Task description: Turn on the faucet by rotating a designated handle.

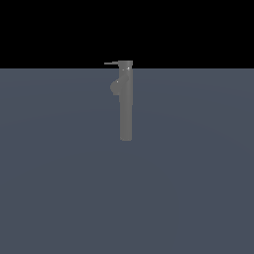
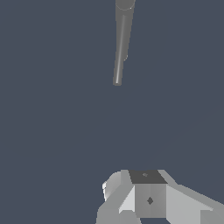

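One faucet (image 1: 126,106) upright | handle (image 1: 111,63) points to exterior view's left (horizontal) | pincer (image 2: 148,199) state: cannot tell

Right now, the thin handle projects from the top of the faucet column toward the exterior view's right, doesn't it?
Not quite: the handle projects from the top of the faucet toward the exterior view's left, as the exterior view shows. It is indeed thin and at the column's top.

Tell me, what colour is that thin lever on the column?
Plain grey, like the tall cylindrical faucet; the thin flat handle shows best in the exterior view.
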Motion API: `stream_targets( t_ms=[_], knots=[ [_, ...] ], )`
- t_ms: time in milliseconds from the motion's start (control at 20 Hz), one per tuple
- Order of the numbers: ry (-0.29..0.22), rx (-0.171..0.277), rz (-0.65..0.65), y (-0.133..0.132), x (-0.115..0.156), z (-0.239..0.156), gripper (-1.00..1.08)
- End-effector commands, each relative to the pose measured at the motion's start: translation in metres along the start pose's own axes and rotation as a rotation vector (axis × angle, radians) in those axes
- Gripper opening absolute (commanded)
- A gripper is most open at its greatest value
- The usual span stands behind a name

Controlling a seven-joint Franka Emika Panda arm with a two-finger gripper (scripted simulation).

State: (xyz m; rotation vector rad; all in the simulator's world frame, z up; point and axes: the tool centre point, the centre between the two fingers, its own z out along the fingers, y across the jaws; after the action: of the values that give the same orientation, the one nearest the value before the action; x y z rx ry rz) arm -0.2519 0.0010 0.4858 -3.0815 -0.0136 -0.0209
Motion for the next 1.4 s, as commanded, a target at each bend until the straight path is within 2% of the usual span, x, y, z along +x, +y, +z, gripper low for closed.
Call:
stream_targets(
  t_ms=[0, 450, 850, 1350],
  knots=[
    [0.000, 0.000, 0.000, 0.000, 0.000, 0.000, -1.00],
    [0.012, 0.006, -0.030, -0.018, 0.009, -0.001, -1.00],
    [0.011, 0.004, -0.027, -0.017, 0.015, -0.002, -1.00],
    [0.008, -0.008, -0.008, -0.018, 0.057, -0.001, -1.00]
  ],
)
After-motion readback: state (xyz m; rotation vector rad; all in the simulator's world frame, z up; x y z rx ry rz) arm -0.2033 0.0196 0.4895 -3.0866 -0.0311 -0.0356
